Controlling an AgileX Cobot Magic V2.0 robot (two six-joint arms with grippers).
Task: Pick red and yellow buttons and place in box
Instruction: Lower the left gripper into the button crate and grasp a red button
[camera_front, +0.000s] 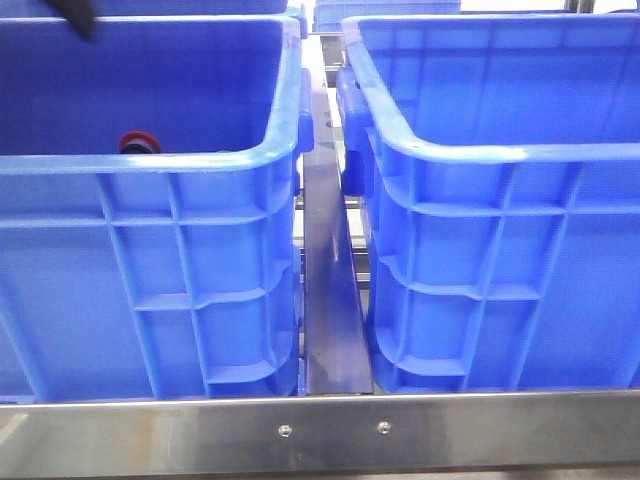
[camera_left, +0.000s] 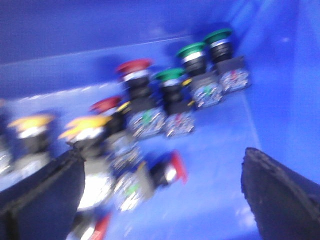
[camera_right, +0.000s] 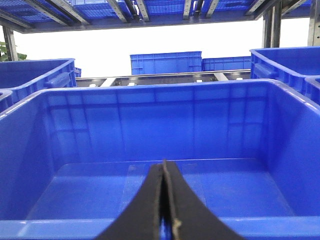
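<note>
My left gripper hangs open inside the left blue crate, over a cluster of push buttons; the view is blurred. A red button lies on its side between the fingers, touching neither. Other red buttons stand behind it, and yellow buttons stand beside the one finger. In the front view only one red cap shows above the crate's rim. The box stands on the right. My right gripper is shut on nothing, over the box's near rim; what shows of the box floor is bare.
Three green buttons stand near the left crate's corner wall. A steel rail runs between the two crates and a steel bar crosses the front. More blue crates stand behind the box.
</note>
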